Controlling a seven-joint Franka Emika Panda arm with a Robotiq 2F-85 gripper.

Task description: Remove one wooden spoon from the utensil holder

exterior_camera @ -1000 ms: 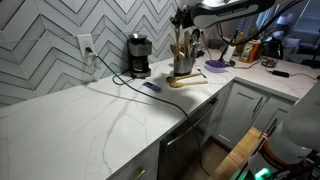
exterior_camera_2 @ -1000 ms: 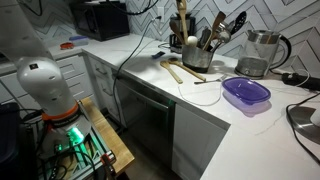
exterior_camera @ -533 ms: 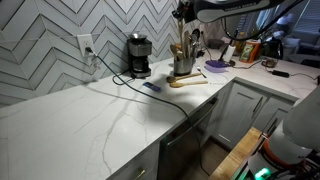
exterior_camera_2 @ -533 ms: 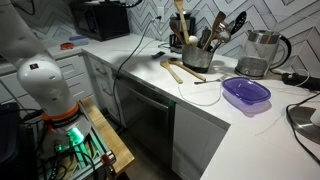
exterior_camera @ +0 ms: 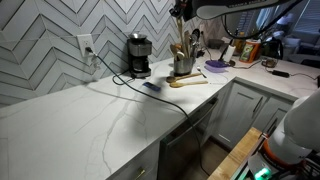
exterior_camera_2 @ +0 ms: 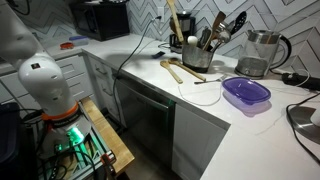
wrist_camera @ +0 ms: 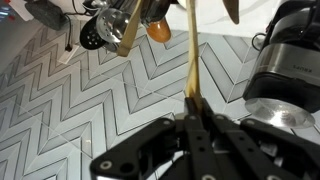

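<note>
My gripper (exterior_camera: 180, 14) is high above the silvery utensil holder (exterior_camera: 184, 65), which also shows in an exterior view (exterior_camera_2: 197, 57). It is shut on the head end of a pale wooden spoon (exterior_camera_2: 174, 22), which hangs slanted over the holder's near side. In the wrist view the black fingers (wrist_camera: 205, 128) close on the head end at my gripper (wrist_camera: 192, 112); the spoon's handle runs out of the top of the frame. Several other utensils (exterior_camera_2: 222, 27) stand in the holder. Two more wooden spoons (exterior_camera_2: 176, 70) lie on the counter in front of it.
A black-and-silver coffee maker (exterior_camera: 139, 55) stands by the tiled wall with its cord across the counter. A glass kettle (exterior_camera_2: 260, 52) and a purple lidded dish (exterior_camera_2: 246, 93) sit beyond the holder. The counter edge (exterior_camera_2: 170, 98) drops to cabinets.
My gripper has risen with the spoon, which now hangs higher above the holder and tilts more. The rest has not moved.
</note>
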